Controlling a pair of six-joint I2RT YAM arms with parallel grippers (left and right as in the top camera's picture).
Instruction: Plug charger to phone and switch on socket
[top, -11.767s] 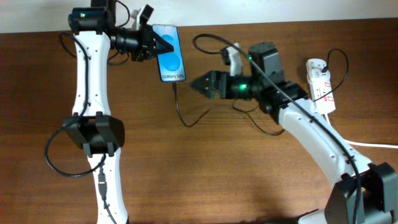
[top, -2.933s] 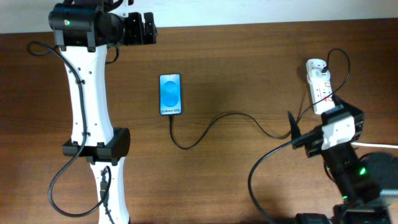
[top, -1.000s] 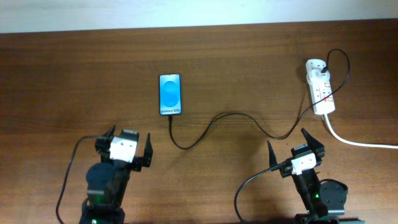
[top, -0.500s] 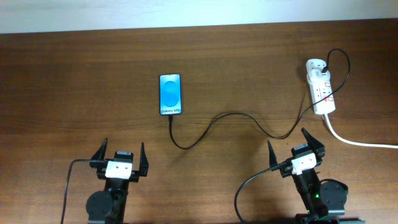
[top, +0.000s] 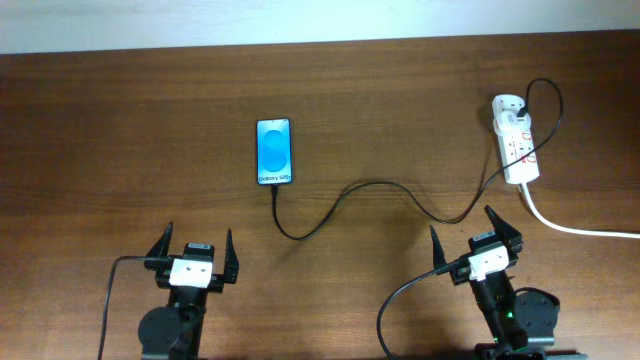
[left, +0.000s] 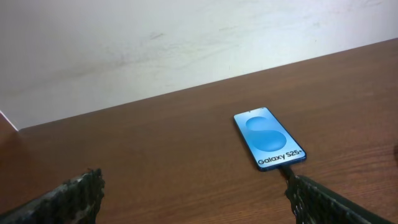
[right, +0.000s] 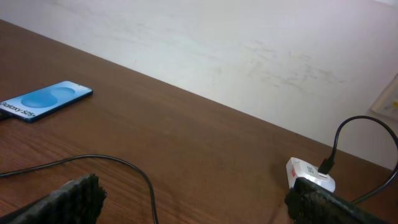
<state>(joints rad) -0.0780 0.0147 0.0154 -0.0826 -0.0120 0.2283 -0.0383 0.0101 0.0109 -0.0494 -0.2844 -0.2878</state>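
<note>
Galaxy S25+ phone (top: 274, 152): laid flat on bench (top: 400, 100), 10 o'clock. Charger cable (top: 360, 187): joined to phone's lower edge, run to power strip (top: 514, 150), 2 o'clock. Left hand (top: 194, 250), right hand (top: 470, 238): spread wide, empty.

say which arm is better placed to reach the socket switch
Right, probably. The socket lies far right, ahead of the open right gripper and in its wrist view. The left gripper, also open, sits far off to the left, facing the phone.

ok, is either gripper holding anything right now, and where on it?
Nothing held. Left gripper and right gripper are both open and empty, away from the charger and phone.
</note>
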